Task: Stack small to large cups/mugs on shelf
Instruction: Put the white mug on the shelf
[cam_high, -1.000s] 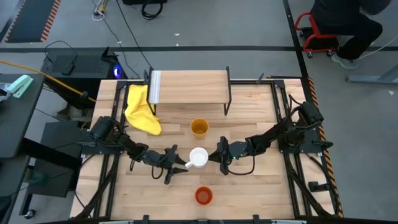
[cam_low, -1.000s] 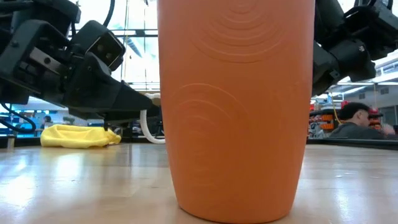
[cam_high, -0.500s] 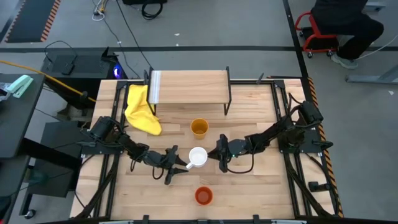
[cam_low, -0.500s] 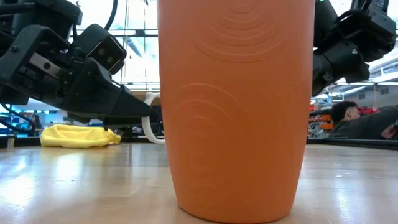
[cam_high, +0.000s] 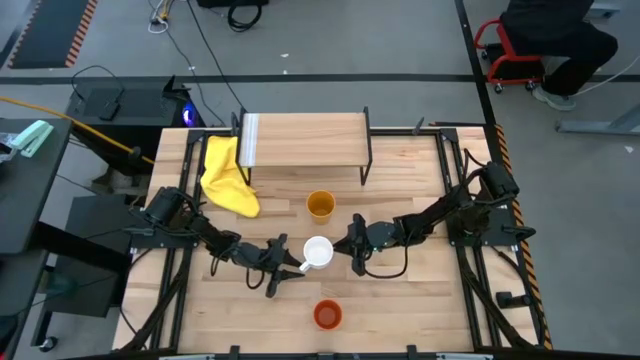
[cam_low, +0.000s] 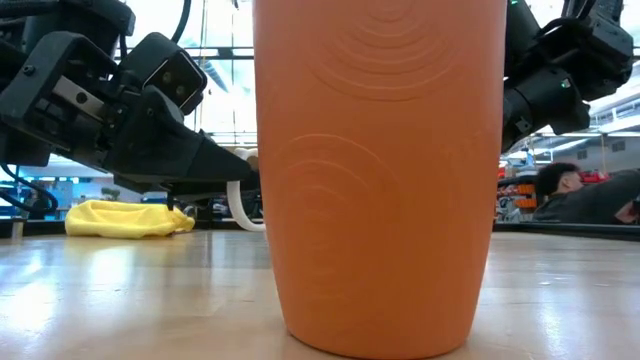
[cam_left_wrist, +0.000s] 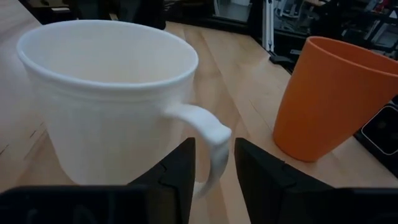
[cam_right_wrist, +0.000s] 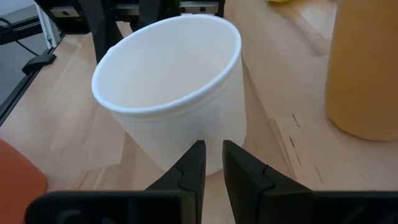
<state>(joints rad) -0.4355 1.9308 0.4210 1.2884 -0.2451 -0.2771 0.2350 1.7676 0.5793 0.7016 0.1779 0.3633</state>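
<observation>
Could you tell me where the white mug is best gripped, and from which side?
Probably by its handle, coming from the left arm's side: the white mug stands upright with the handle toward the left gripper, whose fingers already flank it. The right gripper sits opposite, at the wall.

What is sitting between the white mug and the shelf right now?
The yellow-orange cup stands on the table between the white mug and the shelf, roughly in the direct line. Nothing else visible blocks that path; the yellow cloth lies off to the side.

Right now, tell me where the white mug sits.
In the high view the white mug stands mid-table between the left gripper and right gripper, with the yellow-orange cup behind it.
</observation>
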